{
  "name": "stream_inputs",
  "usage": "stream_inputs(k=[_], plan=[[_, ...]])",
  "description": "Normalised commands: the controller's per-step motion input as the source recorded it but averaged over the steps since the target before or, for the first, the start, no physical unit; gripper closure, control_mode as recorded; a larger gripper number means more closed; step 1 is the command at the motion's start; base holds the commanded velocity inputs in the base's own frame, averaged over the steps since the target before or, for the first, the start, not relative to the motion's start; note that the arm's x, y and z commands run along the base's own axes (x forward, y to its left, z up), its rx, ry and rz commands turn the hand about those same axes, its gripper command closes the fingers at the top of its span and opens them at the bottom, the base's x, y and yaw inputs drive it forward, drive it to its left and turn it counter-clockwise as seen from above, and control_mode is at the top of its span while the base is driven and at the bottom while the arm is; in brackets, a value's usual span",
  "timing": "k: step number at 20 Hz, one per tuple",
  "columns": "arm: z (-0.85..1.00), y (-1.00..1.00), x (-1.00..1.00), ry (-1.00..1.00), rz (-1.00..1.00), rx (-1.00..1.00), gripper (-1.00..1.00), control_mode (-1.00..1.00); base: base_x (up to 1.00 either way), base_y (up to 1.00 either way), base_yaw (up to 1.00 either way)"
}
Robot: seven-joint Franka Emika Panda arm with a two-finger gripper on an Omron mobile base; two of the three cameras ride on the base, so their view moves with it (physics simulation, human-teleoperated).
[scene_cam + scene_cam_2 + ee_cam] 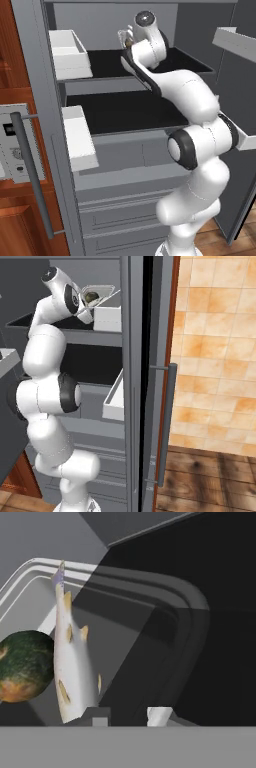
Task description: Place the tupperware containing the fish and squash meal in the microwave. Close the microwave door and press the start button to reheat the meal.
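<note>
Gripping the rim of the tupperware (150,632), the gripper (129,716) has its jaws clenched on the tub's near wall, one finger inside and one outside. In the hand view, a silver fish (72,672) lies lengthwise in the tub, and a dark green and orange squash (22,664) rests touching it at 9 o'clock. In the right base view, the tub (97,293) sits tilted at the gripper (85,303), level with the upper shelf of an open grey cabinet, with a white bin (107,316) just beside it at 4 o'clock. In the left base view, the arm (195,150) reaches up to the upper shelf (107,62); the tub (125,36) shows at 9 o'clock of the wrist. A control panel (12,145) and a long vertical grey handle (32,175) stand at 8 o'clock, overlapping.
</note>
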Motion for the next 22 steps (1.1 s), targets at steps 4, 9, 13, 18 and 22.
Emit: stream_inputs(k=[4,9,13,18,22], plan=[[0.08,0.00,-0.83,-0.12,0.00,-0.01,1.00,-1.00,0.00,0.00,0.00],[0.07,0.00,-0.99,0.00,0.00,0.00,1.00,-1.00,0.00,0.00,0.00],[0.00,-0.01,-1.00,0.00,0.00,0.00,1.00,-1.00,0.00,0.00,0.00],[-0.08,-0.10,-1.00,0.01,0.00,0.00,1.00,-1.00,0.00,0.00,0.00],[-0.15,-0.24,-1.00,0.05,0.00,0.00,1.00,-1.00,0.00,0.00,0.00]])
